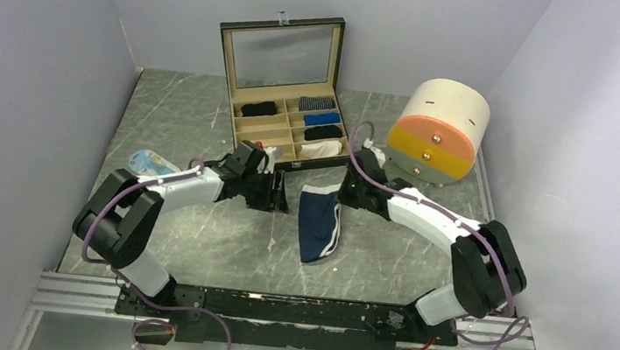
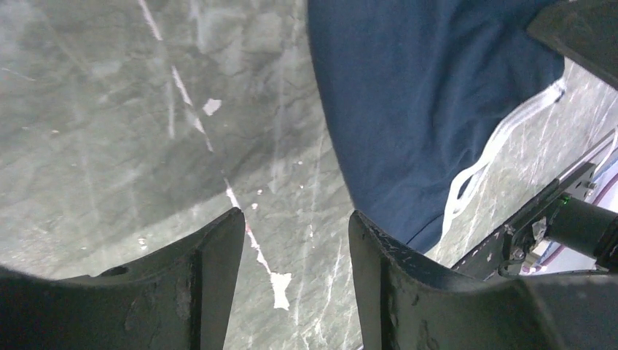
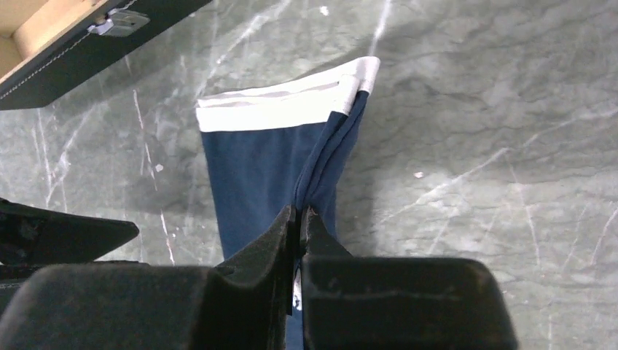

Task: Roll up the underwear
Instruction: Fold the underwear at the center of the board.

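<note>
Tabletop (image 1: 227, 249) of grey marbled pattern carries two arms, one open compartment case (image 1: 280, 55) at the far middle and one round drum cabinet (image 1: 437, 130) at the far right. One navy underwear (image 1: 319, 222) with white trim lies near the centre, between the grippers. The right gripper (image 3: 300, 215) is pinched tight on a raised fold of it. The left gripper (image 2: 295, 219) hangs spread and empty just left of the cloth, which runs out of the left wrist view. Five small rolls (image 1: 323, 132) sit in the case, too small to tell which garments. One packet (image 1: 152, 161) lies left.
</note>
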{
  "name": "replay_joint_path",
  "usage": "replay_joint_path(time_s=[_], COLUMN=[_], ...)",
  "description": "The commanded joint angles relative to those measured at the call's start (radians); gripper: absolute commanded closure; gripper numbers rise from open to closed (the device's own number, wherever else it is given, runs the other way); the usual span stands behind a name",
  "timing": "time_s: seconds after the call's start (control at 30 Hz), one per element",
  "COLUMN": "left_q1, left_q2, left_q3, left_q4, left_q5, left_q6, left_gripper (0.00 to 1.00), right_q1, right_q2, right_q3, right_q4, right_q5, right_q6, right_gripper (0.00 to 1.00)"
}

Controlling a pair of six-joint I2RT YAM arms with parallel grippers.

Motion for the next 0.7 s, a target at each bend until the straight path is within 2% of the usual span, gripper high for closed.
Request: replay_joint_path(time_s=[0.0,0.3,0.43,0.67], left_q1=[0.053,0.16,0.177,0.202], left_q2=[-0.059,-0.098,-0.113,-0.125], left_q3=[-0.003,-0.045,-0.056,-0.054], left_q4=[-0.006,-0.004,0.0,-0.018], left_q5=[-0.002,0.053,0.06,0.059], left_q6=[0.001,0.009,0.006,0.014], left_gripper=[0.4,0.39,0.39,0.39], right_q1=[0.117,0.313,0.378,0.411], right_q2=[0.057,0.224,0.27,0.351], right_q3=[0.139,0.359,0.406,0.462], right_q4=[-0.174,-0.411,-0.423,-0.443], right_q5=[0.241,0.491,0.498,0.495], right_q6=[0.011,0.037,0.038,0.073], right_gripper=[0.97,0.95,0.93,0.93])
